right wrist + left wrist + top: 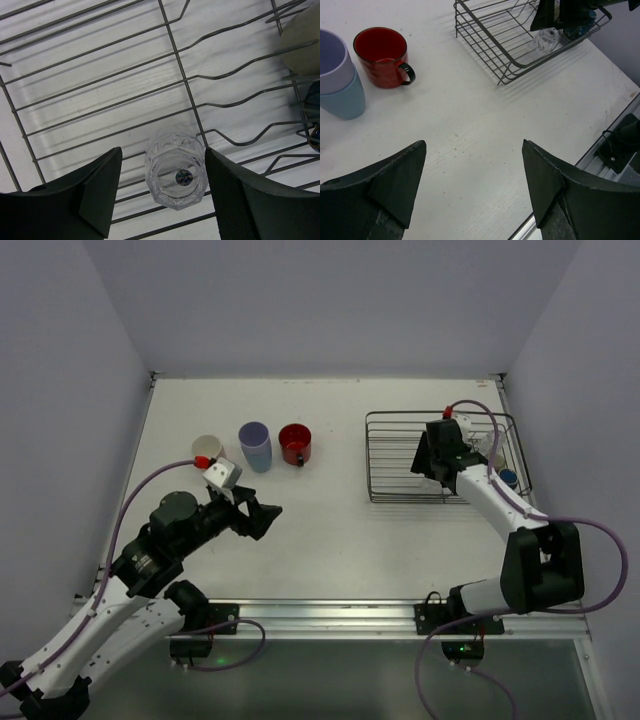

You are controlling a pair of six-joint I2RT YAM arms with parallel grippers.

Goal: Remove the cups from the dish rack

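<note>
Two arms nearest, bolted at the near edge: left arm (150, 550) reaching over the left half of the table, right arm (500, 505) reaching into the rack.

White table (330, 540), one.

Dish rack (395, 456), one, far right of the table. Thin dark wire, rectangular, low sides, bent wire dividers along the floor.

Left gripper (474, 150): fingers spread wide over bare table, nothing between them, near the row of cups.

Right gripper (163, 160): fingers spread, one on each side of the glass, a gap showing on both sides.

Cups, seven counted.
- Four on the table, in a row left of the rack. Beige cup (205, 447) is leftmost, partly behind the left wrist. Lavender cup (330, 60) is nested inside a light blue cup (342, 102). Red mug (382, 57) has a dark handle and stands upright, just right of the stack.
- Three in the rack, two at its right end. Clear glass (176, 175) is faceted and seen end-on between the right fingers; upright or tipped, cannot tell. Grey-green cup (300, 40) sits at the far right. Dark blue cup (314, 120) is beside it, mostly cut off by the frame edge.
</note>
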